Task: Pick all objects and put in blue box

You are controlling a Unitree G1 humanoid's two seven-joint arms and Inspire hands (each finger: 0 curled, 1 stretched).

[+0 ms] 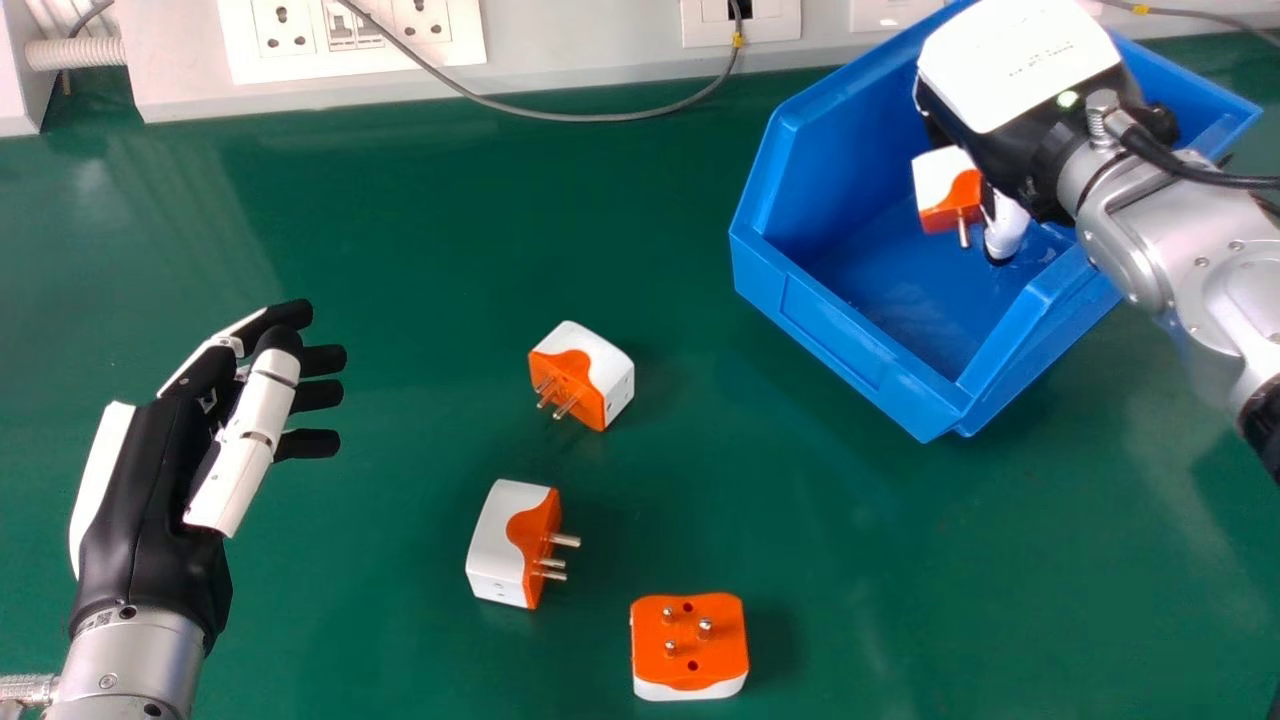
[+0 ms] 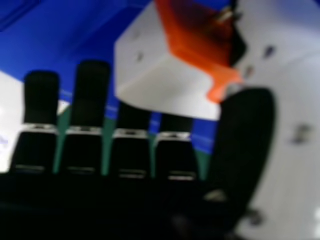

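Now, at the table's far right, the box is occupied by the right hand, the nearer of the two. Between its fingers and thumb a plug is pinched, inside the walls; by all appearances, only a release is called for.

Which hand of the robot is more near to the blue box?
Right. The right hand is over the inside of the blue box, while the left hand is well apart from it, toward the head view's left edge.
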